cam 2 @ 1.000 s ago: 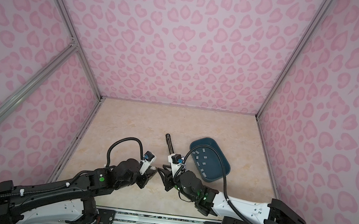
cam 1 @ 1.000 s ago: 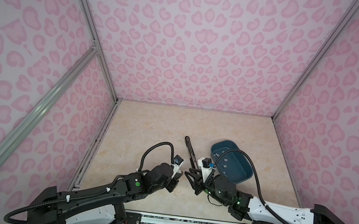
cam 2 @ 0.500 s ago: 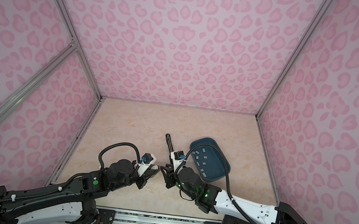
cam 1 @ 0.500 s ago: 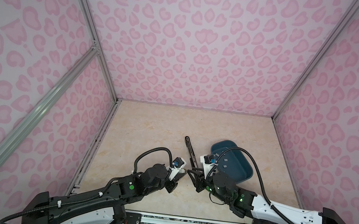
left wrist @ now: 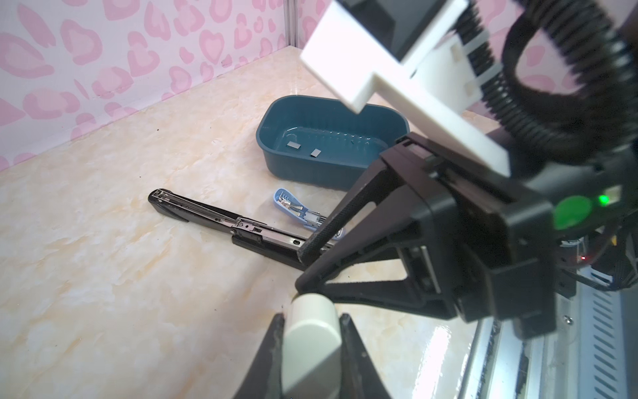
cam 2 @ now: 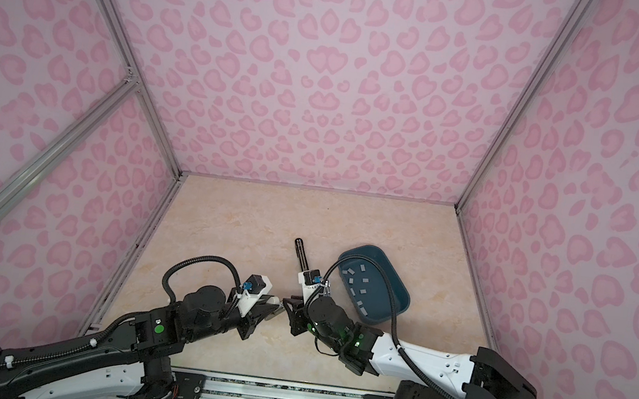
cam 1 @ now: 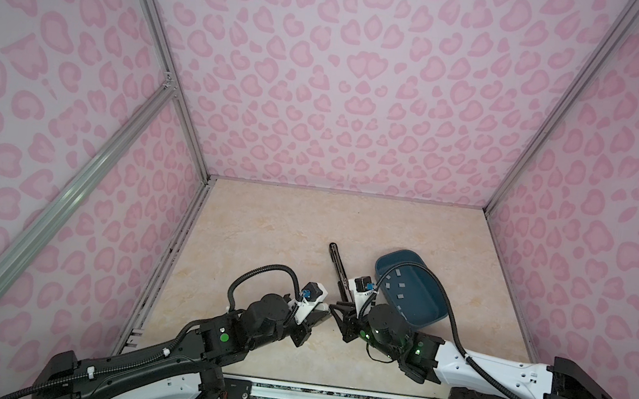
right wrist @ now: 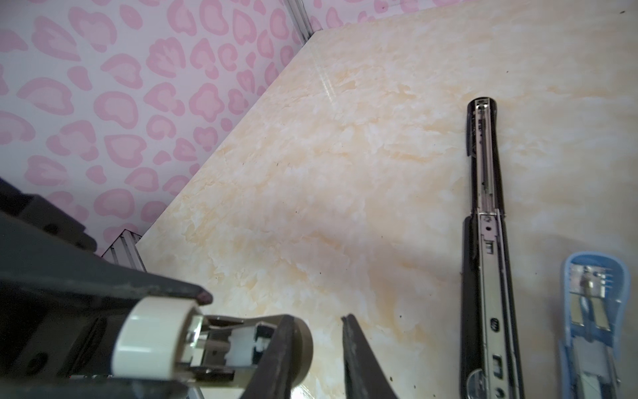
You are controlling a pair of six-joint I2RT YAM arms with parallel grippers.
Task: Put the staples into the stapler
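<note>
My left gripper [left wrist: 310, 316] is shut on a small cream stapler [left wrist: 310, 345], held well above the table near the front; it also shows in both top views [cam 1: 319, 306] [cam 2: 273, 300]. Its cover is swung open, and the inner metal part [right wrist: 221, 345] points at my right gripper [right wrist: 317, 319]. That gripper is open with a narrow gap. One of its fingers lies across the stapler's end, and nothing sits between the jaws. The staples [cam 1: 401, 280] [cam 2: 363, 269] [left wrist: 294, 145] lie loose in a dark blue tray [cam 1: 432, 320] [cam 2: 400, 303].
A long black stapler [cam 1: 338, 266] [right wrist: 483, 207] lies opened flat on the table beyond the grippers. A small light blue stapler [left wrist: 300, 210] [right wrist: 587, 311] lies open between it and the tray [left wrist: 310, 172]. Pink patterned walls close in three sides.
The right gripper's jaws have narrowed and it has edged closer to the open end of the cream stapler. The left gripper still holds that stapler, shifted slightly.
</note>
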